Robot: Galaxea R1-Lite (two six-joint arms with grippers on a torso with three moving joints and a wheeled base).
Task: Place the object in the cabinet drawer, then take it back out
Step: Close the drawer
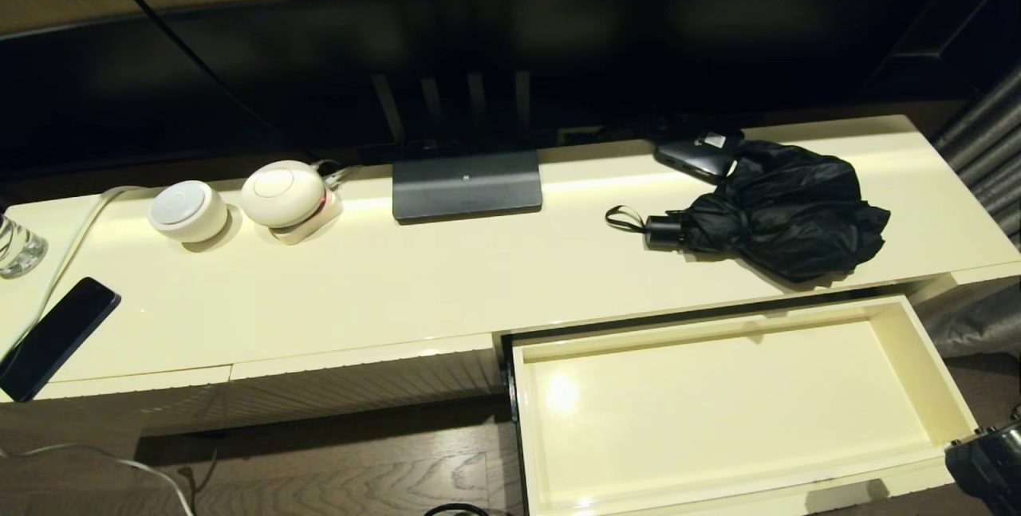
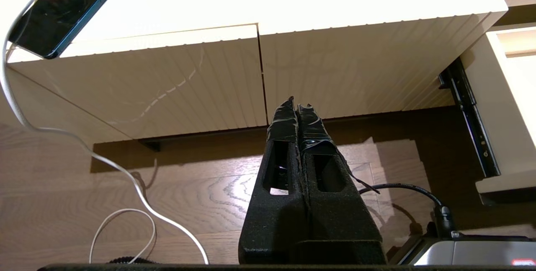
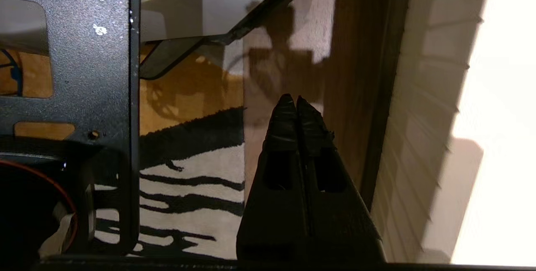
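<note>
The black compact umbrella (image 1: 786, 209) lies on the cream cabinet top at the right, canopy bunched, short handle (image 1: 664, 230) and wrist loop pointing left. Just in front of it the cabinet drawer (image 1: 722, 420) stands pulled out, its smooth interior bare. My right gripper (image 3: 296, 100) is shut on nothing, low beside the drawer's ribbed front (image 3: 423, 145); only a piece of that arm (image 1: 989, 460) shows in the head view's lower right corner. My left gripper (image 2: 297, 103) is shut and empty, low over the floor before the ribbed panel (image 2: 347, 74) left of the drawer.
On the top are a black phone (image 1: 57, 336) at the left edge, a glass (image 1: 16, 245), two white round devices (image 1: 189, 210), a dark screen stand (image 1: 467, 185) and a small black labelled box (image 1: 698, 153) touching the umbrella. A white cable (image 2: 125, 179) trails on the wood floor; a striped rug (image 3: 188, 187) lies on the right.
</note>
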